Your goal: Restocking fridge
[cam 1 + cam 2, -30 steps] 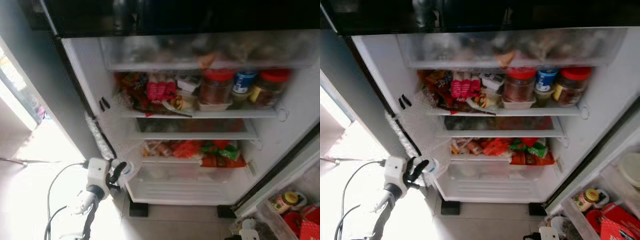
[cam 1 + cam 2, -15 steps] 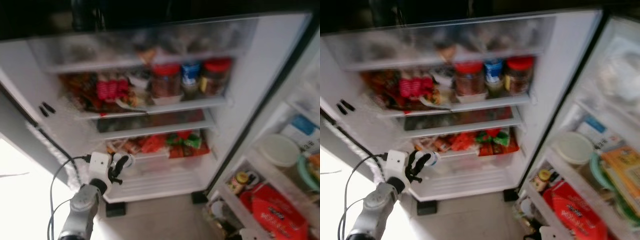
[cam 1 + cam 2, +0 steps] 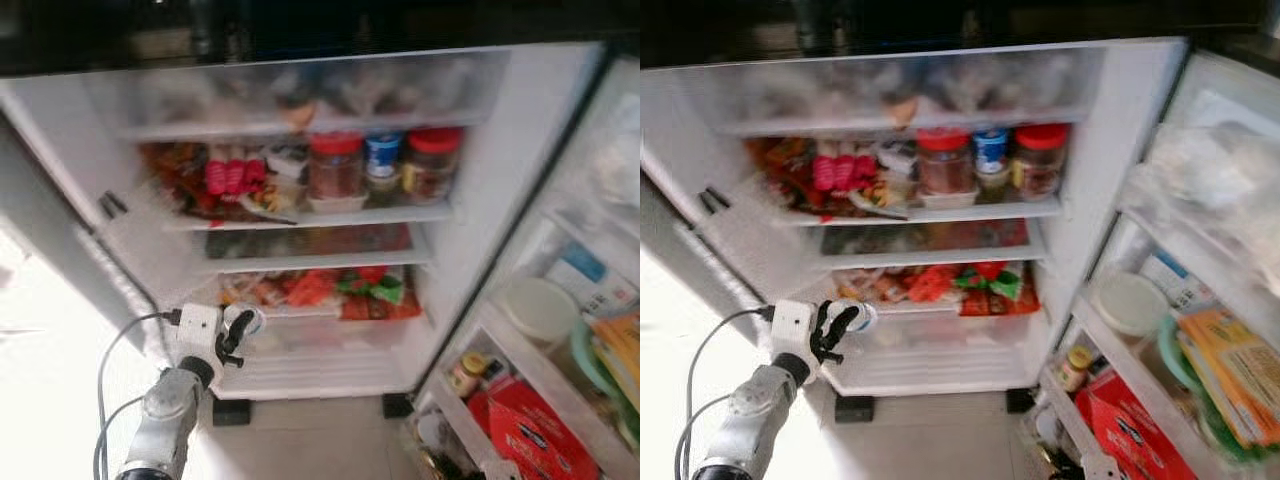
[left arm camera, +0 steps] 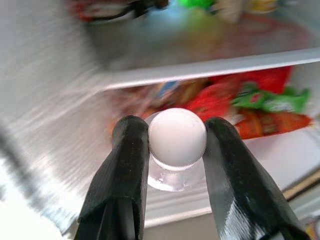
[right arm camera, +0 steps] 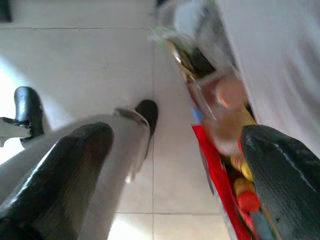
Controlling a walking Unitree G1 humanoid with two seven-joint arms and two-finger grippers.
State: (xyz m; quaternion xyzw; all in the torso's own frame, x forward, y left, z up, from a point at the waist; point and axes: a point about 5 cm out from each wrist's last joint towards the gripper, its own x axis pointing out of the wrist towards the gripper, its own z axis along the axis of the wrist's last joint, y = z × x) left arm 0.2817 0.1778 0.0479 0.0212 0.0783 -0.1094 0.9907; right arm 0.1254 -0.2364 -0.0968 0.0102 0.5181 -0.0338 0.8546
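My left gripper (image 3: 238, 335) is shut on a small clear bottle (image 3: 249, 320) with a white cap (image 4: 177, 137), one black finger on each side of the neck. It holds the bottle at the front left corner of the open fridge, level with the low shelf of red and green snack packets (image 3: 330, 290). Just below is the clear bottom drawer (image 3: 330, 350). My right gripper (image 5: 175, 132) hangs open low by the floor tiles, beside the fridge door's bottom shelf.
The shelf above holds two red-lidded jars (image 3: 335, 168), a blue-topped can (image 3: 382, 158) and packets (image 3: 225, 180). The open door (image 3: 1200, 300) on the right carries a white-lidded tub (image 3: 1130, 303), a red box (image 3: 1135, 425) and a small jar (image 3: 1075, 365). A cable (image 3: 115, 350) trails from my left arm.
The camera has swung right, bringing the door shelves into view. My left gripper still holds the bottle at the fridge's lower left front, slightly higher against the shelf.
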